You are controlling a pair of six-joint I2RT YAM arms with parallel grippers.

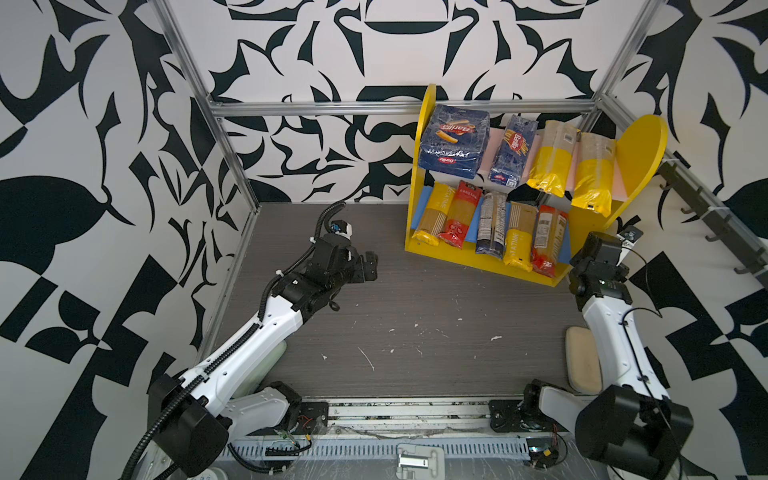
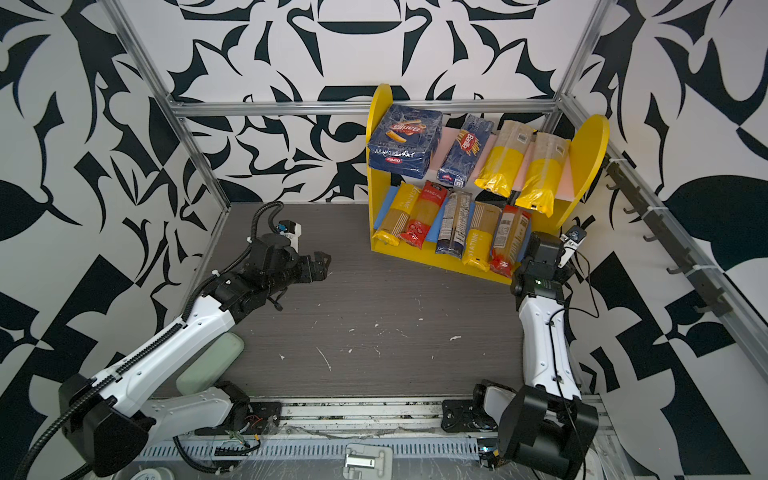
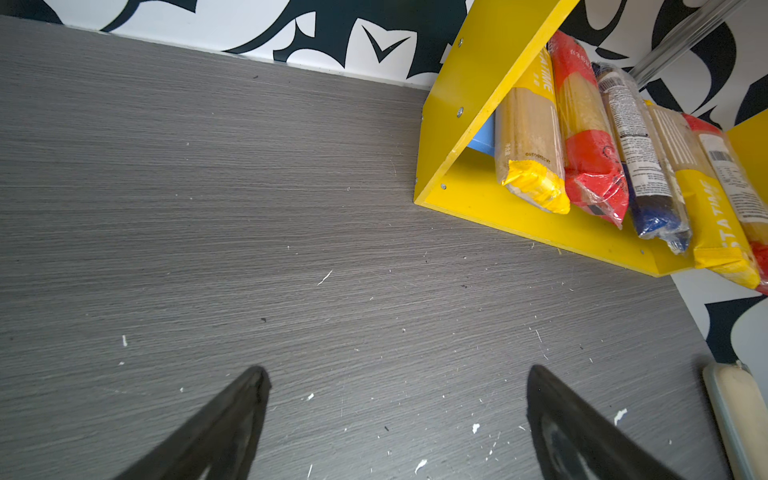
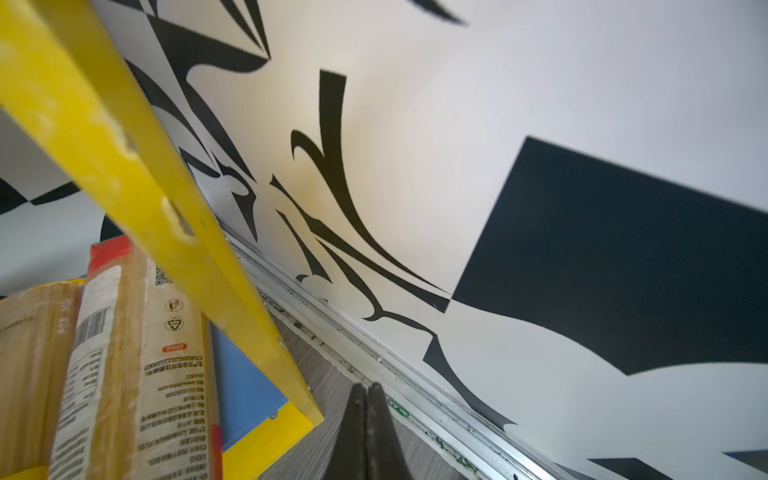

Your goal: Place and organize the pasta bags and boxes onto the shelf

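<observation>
Shelf (image 1: pixel 640 153): stands at the far right of the table (image 1: pixel 415 316), close to the back wall and turned slightly askew. It has yellow side panels and a yellow base.
Upper board (image 1: pixel 489 153): pink. Left to right in both top views it carries the rigatoni box (image 1: pixel 453 139), the spaghetti box (image 1: pixel 512 151), the first upper yellow bag (image 1: pixel 549 162) and the second upper yellow bag (image 1: pixel 592 172). The near ends of all four overhang the board's front edge.
Lower board (image 4: pixel 245 386): blue. Five bags lie side by side on it, each sloping down with its near end on the yellow base. Left to right they are the left yellow bag (image 1: pixel 434 216), left red bag (image 1: pixel 461 214), dark blue bag (image 1: pixel 490 222), right yellow bag (image 1: pixel 519 235) and right red bag (image 1: pixel 548 241).
Left gripper (image 3: pixel 397 374): jaws are spread wide with nothing between them. It hangs over bare table, well apart from the shelf and pointing roughly toward it.
Right gripper (image 4: pixel 365 388): jaws are pressed together and pinch nothing. It hangs well above the table, just beside the front corner of the shelf's right side panel and near the right red bag (in both top views the wrist hides the fingertips). Whether it touches the shelf cannot be told.
</observation>
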